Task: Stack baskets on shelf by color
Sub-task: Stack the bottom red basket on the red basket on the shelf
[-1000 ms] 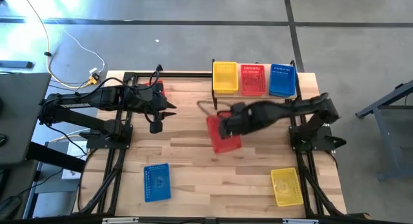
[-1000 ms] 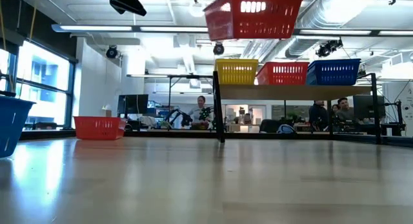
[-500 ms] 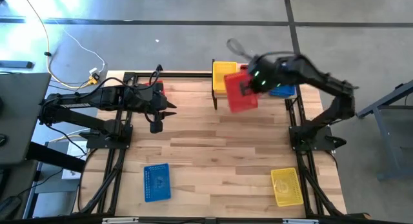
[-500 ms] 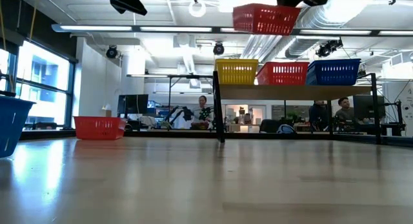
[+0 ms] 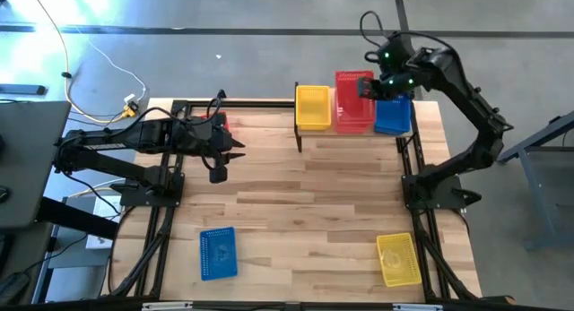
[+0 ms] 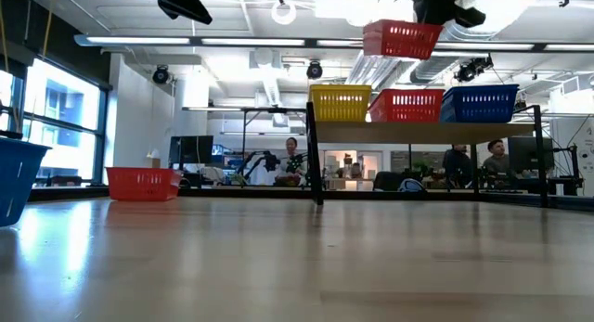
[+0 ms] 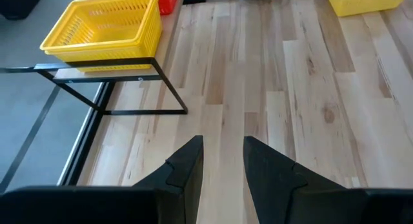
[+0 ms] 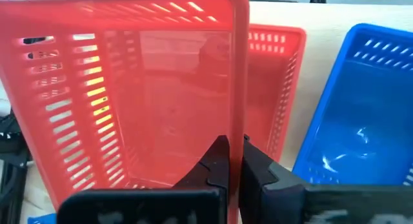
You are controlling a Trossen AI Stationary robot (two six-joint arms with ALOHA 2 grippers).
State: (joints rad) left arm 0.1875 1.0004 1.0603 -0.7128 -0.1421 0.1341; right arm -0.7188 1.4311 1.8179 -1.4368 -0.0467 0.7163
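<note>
My right gripper (image 5: pixel 369 85) is shut on a red basket (image 5: pixel 352 82), held high above the shelf (image 6: pixel 427 132) at the table's far edge. On the shelf's plank stand a yellow basket (image 5: pixel 312 107), a red basket (image 5: pixel 355 121) and a blue basket (image 5: pixel 392 116); the held basket hangs over the red one (image 6: pixel 406 105). My left gripper (image 7: pixel 222 161) is open and empty, raised over the table's far left. Another red basket (image 6: pixel 142 183) rests on the table there, mostly under the left arm in the high view. My right gripper pinches the upper edge of one side wall (image 8: pixel 239 114) of the red basket, the wall toward the table's right. One finger (image 8: pixel 216 161) is inside the basket and one outside. The fingers come from above. The basket (image 6: pixel 401 38) hangs slightly tilted, mouth up, clear of the shelf's baskets.
A blue basket (image 5: pixel 217 252) lies at the table's near left and a yellow basket (image 5: pixel 398 259) at the near right. The tabletop's middle (image 5: pixel 305 185) is bare wood. Black frame rails run along both sides. People sit in the room beyond the table.
My right gripper has carried the red basket from over the table's middle up and toward the far edge, then a little to the right, until it hangs over the shelf's red basket. The basket has stayed in the hold and turned nearer to level.
</note>
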